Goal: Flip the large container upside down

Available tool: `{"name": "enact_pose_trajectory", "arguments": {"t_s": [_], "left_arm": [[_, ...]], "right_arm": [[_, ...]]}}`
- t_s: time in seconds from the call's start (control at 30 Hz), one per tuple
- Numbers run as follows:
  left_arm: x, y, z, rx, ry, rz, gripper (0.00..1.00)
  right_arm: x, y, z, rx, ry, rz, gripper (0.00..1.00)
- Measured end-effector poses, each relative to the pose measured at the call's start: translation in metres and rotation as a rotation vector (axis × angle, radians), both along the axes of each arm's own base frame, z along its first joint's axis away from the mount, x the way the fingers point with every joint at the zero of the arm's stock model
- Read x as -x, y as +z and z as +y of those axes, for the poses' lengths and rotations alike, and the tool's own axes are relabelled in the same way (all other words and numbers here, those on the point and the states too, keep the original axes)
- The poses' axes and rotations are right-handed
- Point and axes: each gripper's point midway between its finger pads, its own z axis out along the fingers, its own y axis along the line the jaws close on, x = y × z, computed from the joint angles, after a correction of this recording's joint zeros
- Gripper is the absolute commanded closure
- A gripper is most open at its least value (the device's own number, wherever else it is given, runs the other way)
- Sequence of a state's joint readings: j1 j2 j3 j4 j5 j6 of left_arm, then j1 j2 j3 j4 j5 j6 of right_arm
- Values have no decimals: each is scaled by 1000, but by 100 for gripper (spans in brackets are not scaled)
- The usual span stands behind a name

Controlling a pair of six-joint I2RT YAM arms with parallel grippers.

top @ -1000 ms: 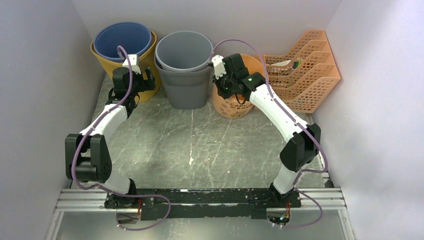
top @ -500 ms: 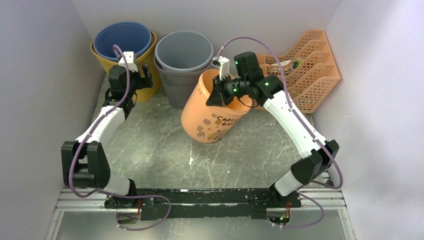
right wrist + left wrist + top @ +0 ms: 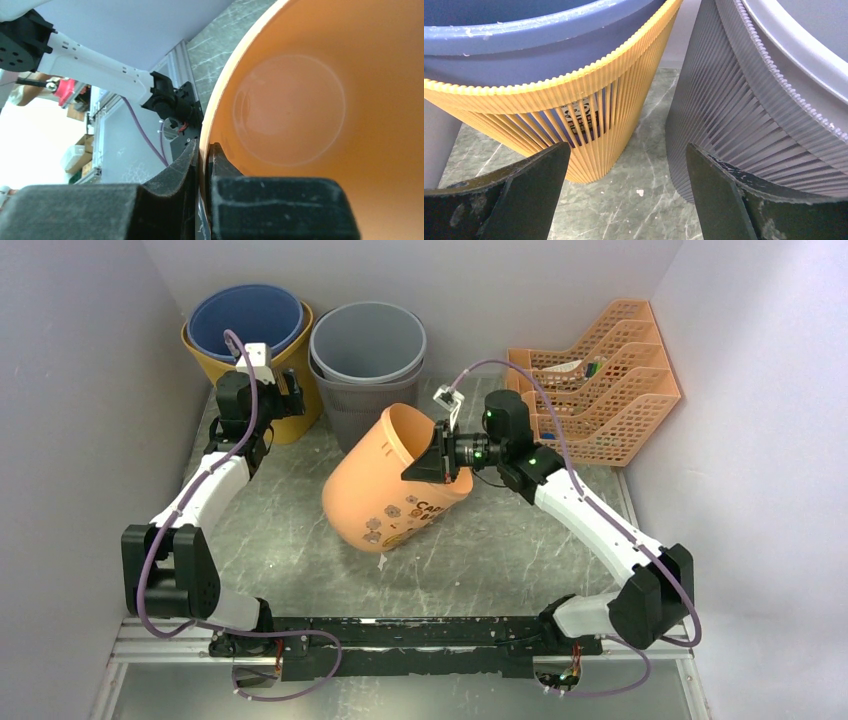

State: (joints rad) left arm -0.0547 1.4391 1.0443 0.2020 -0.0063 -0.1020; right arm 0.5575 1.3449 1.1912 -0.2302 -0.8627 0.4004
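The large orange container (image 3: 385, 485) hangs tilted over the middle of the table, its mouth facing up and right, its base down and left. My right gripper (image 3: 432, 462) is shut on its rim, one finger inside and one outside. In the right wrist view the orange inside and round base (image 3: 320, 100) fill the right of the frame, with the gripper (image 3: 204, 150) clamped on the rim. My left gripper (image 3: 292, 392) is open and empty between the yellow bin (image 3: 574, 100) and the grey bin (image 3: 749, 100).
A blue bin nested in a yellow bin (image 3: 245, 325) stands at the back left. Stacked grey bins (image 3: 368, 365) stand at the back middle. Orange mesh file trays (image 3: 605, 375) stand at the back right. Walls close in on both sides.
My right gripper has carried the orange container from the back right toward the table's middle, lifting and tipping it over. The left arm has barely moved.
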Motion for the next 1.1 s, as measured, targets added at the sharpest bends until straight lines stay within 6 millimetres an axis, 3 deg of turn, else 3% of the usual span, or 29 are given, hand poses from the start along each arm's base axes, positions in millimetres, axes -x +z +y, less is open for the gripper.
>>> {"name": "enact_pose_trajectory", "arguments": {"t_s": [0.33,0.43,0.6,0.73,0.8,0.97,1.1], "left_arm": [[1,-3,-2,12,-9,14,3],[1,-3,-3,12,-10,14,3],[1,-3,-3,12,-11,14,3],[1,-3,-2,8,-11,13,3],[1,-3,-2,7,-12,13,3],[1,-3,-2,6,-12,13,3],[1,-4,-2,7,-12,11,3]], "right_arm": [[7,-27,-3,-75,6,-10,92],[6,-50,-8,-47,-12,38,92],[6,-106,-18,23,-29,188,92],[4,-105,-17,1,-7,156,91],[1,-107,-18,-2,-9,162,87],[-7,-119,-23,39,-48,179,65],[-9,-134,-32,123,-104,241,59]]}}
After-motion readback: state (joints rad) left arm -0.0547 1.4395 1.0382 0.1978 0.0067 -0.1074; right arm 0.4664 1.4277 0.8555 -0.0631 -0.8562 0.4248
